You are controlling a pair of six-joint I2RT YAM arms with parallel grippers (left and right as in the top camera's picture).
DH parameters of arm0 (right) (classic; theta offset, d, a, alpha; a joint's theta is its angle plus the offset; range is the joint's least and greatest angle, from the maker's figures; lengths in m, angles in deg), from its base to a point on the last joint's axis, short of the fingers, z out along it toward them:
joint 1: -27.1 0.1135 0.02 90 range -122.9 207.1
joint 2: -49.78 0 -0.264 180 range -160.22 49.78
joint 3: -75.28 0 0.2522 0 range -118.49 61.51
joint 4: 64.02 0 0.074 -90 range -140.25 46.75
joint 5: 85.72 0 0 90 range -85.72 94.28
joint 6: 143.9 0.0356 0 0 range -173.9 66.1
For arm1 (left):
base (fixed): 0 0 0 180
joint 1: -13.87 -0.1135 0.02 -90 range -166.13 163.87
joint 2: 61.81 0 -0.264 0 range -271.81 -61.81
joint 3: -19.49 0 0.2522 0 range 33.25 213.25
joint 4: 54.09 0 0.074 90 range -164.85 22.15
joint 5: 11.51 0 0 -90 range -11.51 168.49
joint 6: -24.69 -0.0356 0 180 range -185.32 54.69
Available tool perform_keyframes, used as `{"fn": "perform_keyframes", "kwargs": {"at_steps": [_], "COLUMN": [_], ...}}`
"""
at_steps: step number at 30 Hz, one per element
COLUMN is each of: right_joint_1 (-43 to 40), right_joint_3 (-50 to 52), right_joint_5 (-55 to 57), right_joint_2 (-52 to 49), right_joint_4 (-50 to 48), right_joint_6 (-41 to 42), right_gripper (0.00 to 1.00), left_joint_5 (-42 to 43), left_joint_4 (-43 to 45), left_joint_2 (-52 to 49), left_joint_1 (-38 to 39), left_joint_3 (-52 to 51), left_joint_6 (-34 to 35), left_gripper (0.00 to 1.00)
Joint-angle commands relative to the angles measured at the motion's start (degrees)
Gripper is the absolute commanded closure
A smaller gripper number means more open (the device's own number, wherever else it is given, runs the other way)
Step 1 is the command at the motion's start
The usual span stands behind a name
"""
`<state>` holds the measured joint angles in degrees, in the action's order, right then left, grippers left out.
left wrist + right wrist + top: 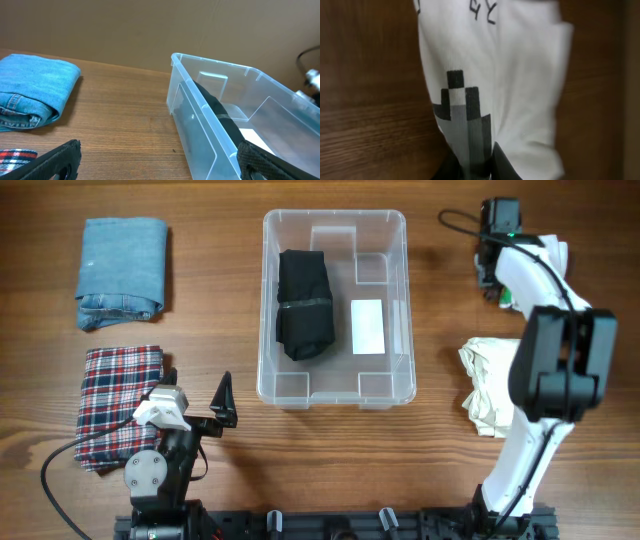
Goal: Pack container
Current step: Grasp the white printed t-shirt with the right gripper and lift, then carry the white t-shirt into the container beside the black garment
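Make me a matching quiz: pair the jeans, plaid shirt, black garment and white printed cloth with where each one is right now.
Things:
1. jeans
2. plaid shirt
3. black garment
4. white printed cloth

Places:
A. inside the container
B. pinched in the right gripper
C. beside the open left gripper
D. alone at the far left of the table

Pairs: 1-D, 2-C, 3-A, 4-B
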<state>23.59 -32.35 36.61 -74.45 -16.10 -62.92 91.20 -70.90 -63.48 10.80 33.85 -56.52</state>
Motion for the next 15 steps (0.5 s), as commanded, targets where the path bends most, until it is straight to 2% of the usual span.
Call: {"fn": "perform_keyframes", "kwargs": {"at_steps": [1, 9, 15], "right_joint_1": [-0.3, 1.0, 4.0], "right_joint_3": [-0.4, -0.4, -0.4], "right_joint_5": [-3.4, -13.3, -29.2], "right_joint_2": [12.1, 29.2, 41.3], "right_joint_4": [-0.7, 3.0, 7.7], "right_joint_6": [3.3, 6.1, 13.4], "right_gripper": [0.96, 0.96, 0.96], "left_joint_5": [-0.6, -0.6, -0.6], "left_joint_4": [-0.2, -0.2, -0.2], "left_joint_2": [0.1, 0.1, 0.1], "left_joint_1": [-0.4, -0.4, -0.4], "left_joint_3": [-0.3, -0.3, -0.3], "left_joint_6": [-1.1, -1.1, -1.1], "left_gripper": [0.00, 0.00, 0.00]}}
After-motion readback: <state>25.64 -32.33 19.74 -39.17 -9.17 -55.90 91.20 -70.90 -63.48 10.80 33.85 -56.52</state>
